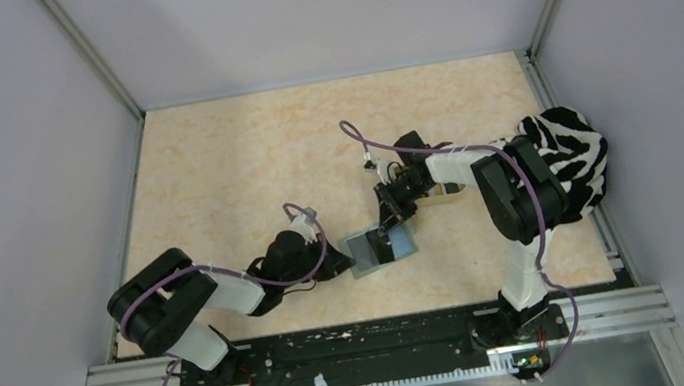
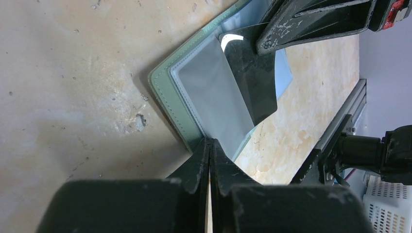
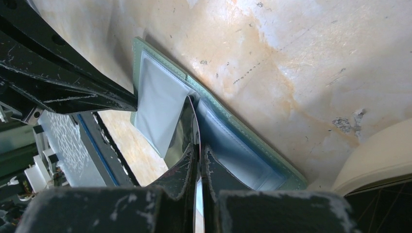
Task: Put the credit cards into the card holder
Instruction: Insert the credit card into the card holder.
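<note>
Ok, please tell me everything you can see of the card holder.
The card holder lies open on the table. Its cover is pale green with a stitched rim and looks like soft leather; inside are greyish clear sleeves. The left hand is shut on its edge. A black card, held by the right hand, touches the sleeves.

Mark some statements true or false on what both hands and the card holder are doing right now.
1. The right hand is shut on a black card. True.
2. The card holder lies folded shut on the table. False: it lies open, inner side up.
3. The left hand is shut on the card holder's edge. True.
4. The card at the card holder is yellow-gold. False: it is black.
</note>
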